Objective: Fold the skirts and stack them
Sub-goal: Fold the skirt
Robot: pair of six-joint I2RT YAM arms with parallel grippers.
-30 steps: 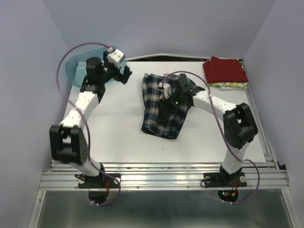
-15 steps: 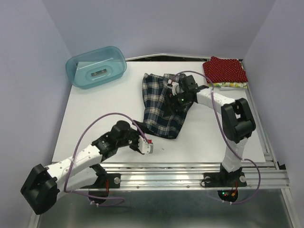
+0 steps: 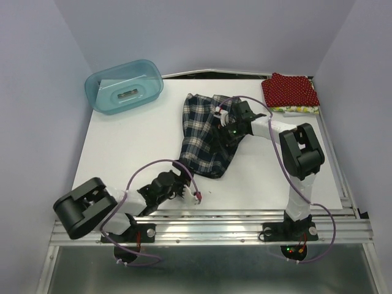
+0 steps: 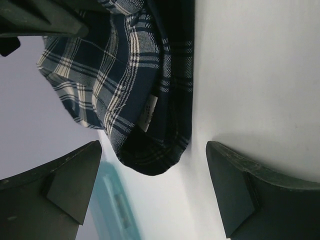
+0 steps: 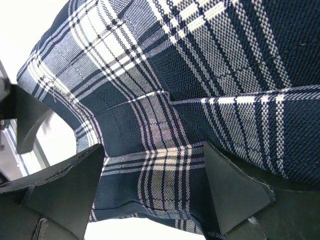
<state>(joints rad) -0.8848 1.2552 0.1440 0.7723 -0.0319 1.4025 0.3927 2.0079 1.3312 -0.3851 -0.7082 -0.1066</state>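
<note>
The plaid skirt (image 3: pixel 202 131) lies crumpled mid-table. My right gripper (image 3: pixel 225 124) is pressed down on its right part. In the right wrist view the plaid skirt (image 5: pixel 170 100) fills the frame, and the right gripper (image 5: pixel 155 195) has its jaws wide apart with cloth between them. My left gripper (image 3: pixel 184 185) sits low on the table just short of the skirt's near corner. In the left wrist view the left gripper (image 4: pixel 155 190) is open and holds nothing, the plaid skirt (image 4: pixel 135 85) a little ahead. The red dotted skirt (image 3: pixel 290 89) lies folded on the yellowish skirt (image 3: pixel 301 109) at the back right.
A translucent teal tub (image 3: pixel 125 86) stands at the back left, and the teal tub (image 4: pixel 117 207) shows blurred past the left fingers. The white table (image 3: pixel 128 147) ends at a metal rail (image 3: pixel 208 228) by the arm bases. Purple walls close in on three sides.
My left arm swung from the tub at the back left down to the near side, by the plaid skirt's near corner. My right gripper shifted slightly back on the skirt and its jaws narrowed a little.
</note>
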